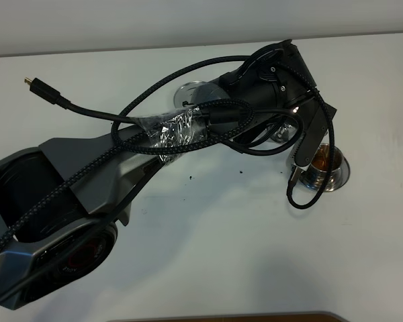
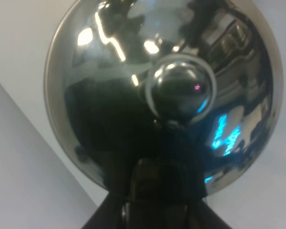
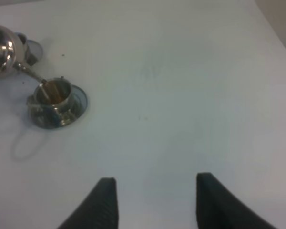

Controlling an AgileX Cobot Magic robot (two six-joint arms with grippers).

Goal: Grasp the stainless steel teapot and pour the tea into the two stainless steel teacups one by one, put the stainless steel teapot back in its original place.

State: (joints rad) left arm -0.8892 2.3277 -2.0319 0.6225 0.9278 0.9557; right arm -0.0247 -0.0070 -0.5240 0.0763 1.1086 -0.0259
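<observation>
1. The left gripper (image 2: pixel 155 210) has its jaws partly closed on the stainless steel teapot (image 2: pixel 109 95) at the handle side. It holds the pot tilted above the white counter (image 1: pixel 221 255).
2. The pot's thin spout (image 3: pixel 31 72) reaches to the rim of one teacup (image 3: pixel 55 95), which stands on its saucer (image 3: pixel 78 102) and holds amber tea (image 1: pixel 322 159).
3. The other teacup (image 1: pixel 188 90) sits well apart, beyond the left arm, which hides most of it.
4. The right gripper (image 3: pixel 155 179) hovers over bare counter, its jaws wide apart and holding nothing.
</observation>
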